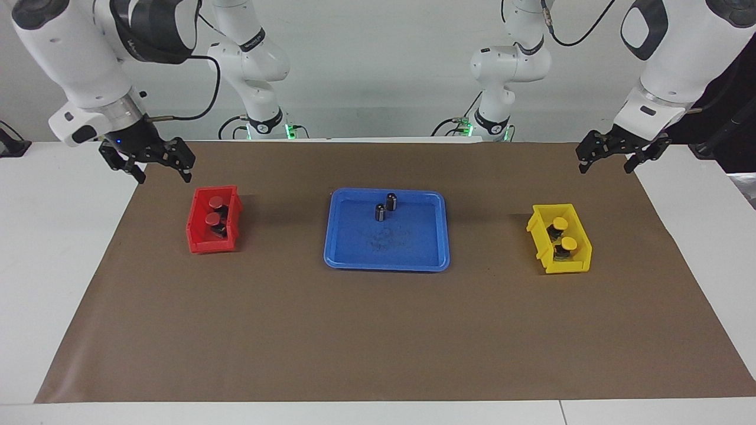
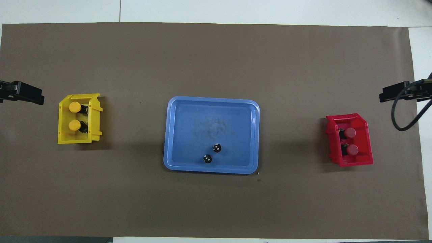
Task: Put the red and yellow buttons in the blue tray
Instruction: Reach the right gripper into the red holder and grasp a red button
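**Red and yellow buttons wait in their bins, both grippers empty**

Blue tray (image 1: pixel 387 260) lies in the centre of the frame and holds only 2 dark cylinders (image 1: pixel 385 206) in its upper part. The 2 red buttons (image 1: pixel 214 211) sit in the red bin (image 1: pixel 198 243) at middle left of the facing view. The 2 yellow buttons (image 1: pixel 564 234) sit in the yellow bin (image 1: pixel 567 267) at middle right.

The right gripper (image 1: pixel 155 167) hangs at upper left, high above the table and off to the side of the red bin, its fingers spread wide and holding nothing. The left gripper (image 1: pixel 608 162) waits at upper right, also wide open and empty.

I think the risk is in the bins. The buttons stand close together between narrow walls, so a finger may hit the rim, push the light bin, or catch both caps. A round cap can also slip from the fingers. In the tray, a button set down carelessly may knock over the cylinders.
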Robot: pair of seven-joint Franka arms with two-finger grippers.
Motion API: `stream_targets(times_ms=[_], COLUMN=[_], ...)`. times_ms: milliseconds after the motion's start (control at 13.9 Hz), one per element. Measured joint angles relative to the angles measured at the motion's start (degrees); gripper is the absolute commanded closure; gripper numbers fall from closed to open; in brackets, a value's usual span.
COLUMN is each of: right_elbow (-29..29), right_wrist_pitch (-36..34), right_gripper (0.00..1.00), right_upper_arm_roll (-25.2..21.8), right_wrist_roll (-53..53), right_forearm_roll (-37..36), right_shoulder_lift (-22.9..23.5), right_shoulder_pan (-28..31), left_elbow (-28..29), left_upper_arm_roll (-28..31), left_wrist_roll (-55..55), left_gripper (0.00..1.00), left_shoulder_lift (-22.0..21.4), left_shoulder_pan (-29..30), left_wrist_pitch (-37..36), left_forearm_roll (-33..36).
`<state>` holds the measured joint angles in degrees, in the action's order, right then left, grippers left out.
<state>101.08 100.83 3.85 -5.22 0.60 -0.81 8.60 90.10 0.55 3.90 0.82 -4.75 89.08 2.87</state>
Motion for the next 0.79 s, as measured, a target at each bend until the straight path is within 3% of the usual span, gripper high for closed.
stream_targets(times_ms=[431, 790], right_elbow=[16.8, 23.7], right_wrist_pitch=[17.2, 25.2], right_gripper=[0.28, 0.31], right_upper_arm_roll=[0.1, -0.2], right_wrist_roll=[-0.7, -3.4], right_forearm_roll=[0.3, 0.3], right_shoulder_lift=[0.9, 0.9], right_shoulder_pan=[-1.6, -0.2], left_elbow=[0.0, 0.0], left_upper_arm_roll=[0.0, 0.0], left_wrist_roll=[0.0, 0.0], left_gripper=[0.00, 0.00], left_shoulder_lift=[0.0, 0.0], left_shoulder_pan=[0.0, 0.0], left_wrist_pitch=[0.0, 0.0], left_forearm_roll=[0.0, 0.0])
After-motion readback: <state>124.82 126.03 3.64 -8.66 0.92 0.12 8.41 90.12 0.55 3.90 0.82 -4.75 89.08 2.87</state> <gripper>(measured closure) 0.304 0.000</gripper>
